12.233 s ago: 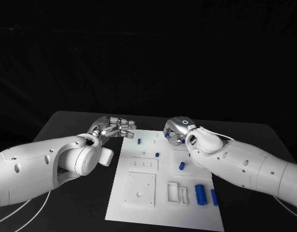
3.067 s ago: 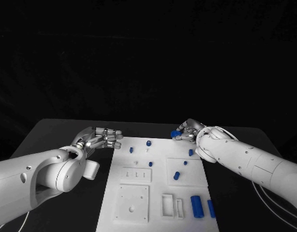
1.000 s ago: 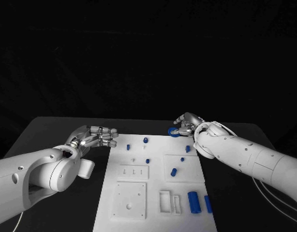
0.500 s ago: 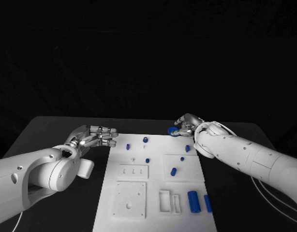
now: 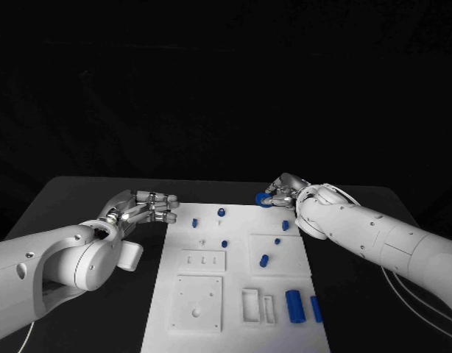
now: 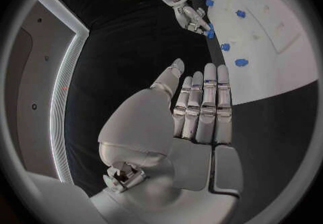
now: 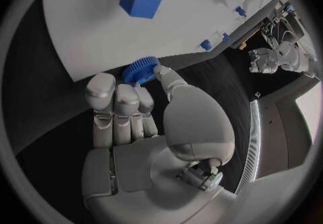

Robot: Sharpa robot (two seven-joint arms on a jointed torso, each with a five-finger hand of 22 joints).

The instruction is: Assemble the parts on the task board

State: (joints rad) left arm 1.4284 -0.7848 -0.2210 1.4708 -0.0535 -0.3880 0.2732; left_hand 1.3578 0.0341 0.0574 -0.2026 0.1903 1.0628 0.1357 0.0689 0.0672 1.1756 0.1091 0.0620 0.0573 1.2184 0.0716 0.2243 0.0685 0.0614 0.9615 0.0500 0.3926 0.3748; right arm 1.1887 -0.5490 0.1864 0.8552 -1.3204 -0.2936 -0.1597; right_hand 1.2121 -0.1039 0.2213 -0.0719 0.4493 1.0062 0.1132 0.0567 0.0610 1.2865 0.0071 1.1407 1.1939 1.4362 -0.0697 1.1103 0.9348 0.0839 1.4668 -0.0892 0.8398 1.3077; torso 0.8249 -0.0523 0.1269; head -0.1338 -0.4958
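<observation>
The right hand (image 5: 281, 193) hovers at the far right corner of the task board (image 5: 237, 294), and it has a small blue gear (image 7: 140, 69) pinched between thumb and fingertips. In the right wrist view you can see the toothed rim plainly, sitting at the fingertips just off the board's edge, over the black table (image 5: 72, 198). Nice secure pinch, by the look of it.

Across the way, the left hand (image 5: 141, 208) waits just beside the board's far left corner, holding nothing, fingers straight and side by side in the left wrist view, thumb a little apart.

On the board itself, several small blue pegs (image 5: 224, 243) stand in the far half, and two longer blue cylinders (image 5: 294, 307) lie near the near right corner, next to a white slotted block (image 5: 256, 307).

So, the step in hand seems to be carrying that gear to its seat. To do it well, I'd say keep the gear level, bring it over a peg on the board's right side, centre the bore before lowering, and let go only once it sits flat. Which peg is meant, I cannot tell.
</observation>
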